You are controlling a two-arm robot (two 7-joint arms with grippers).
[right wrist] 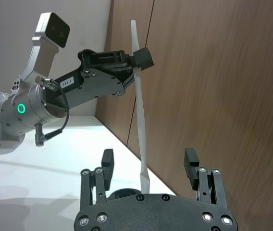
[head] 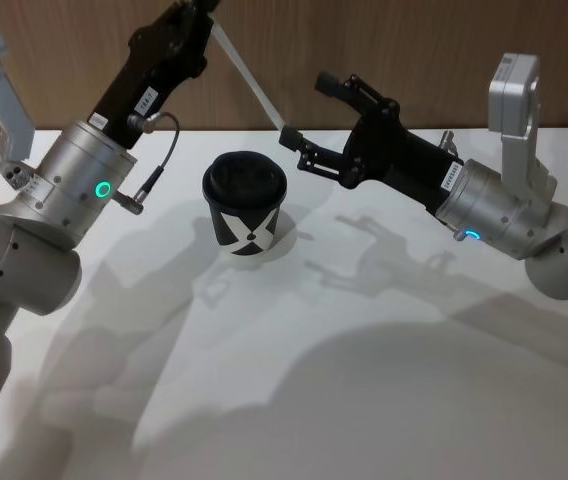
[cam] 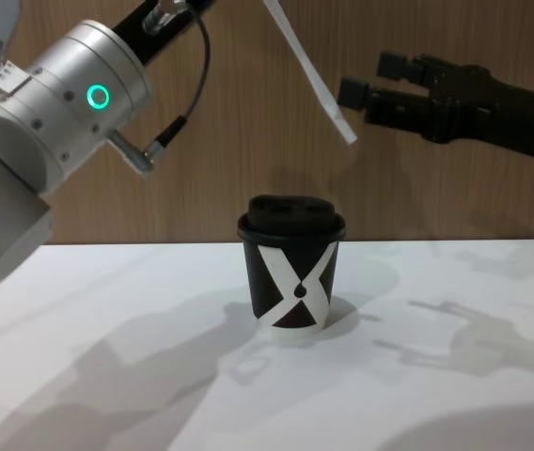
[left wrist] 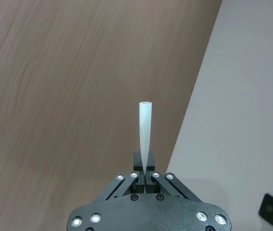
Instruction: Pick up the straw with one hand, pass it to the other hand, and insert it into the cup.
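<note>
I see left end effector (right wrist: 139, 57) pinching straw (head: 249, 85), long axis slanting down toward right end effector (head: 307, 110), spread wide, empty, above cup (head: 245, 215).

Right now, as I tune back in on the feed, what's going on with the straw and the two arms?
The left gripper is shut on the straw and holds it slanted in the air above the cup. The right gripper is open, with the straw's lower end just off its fingertips, so the handover looks set up but not yet made. The cup stands upright on the table, lid on, with no straw in it.
</note>
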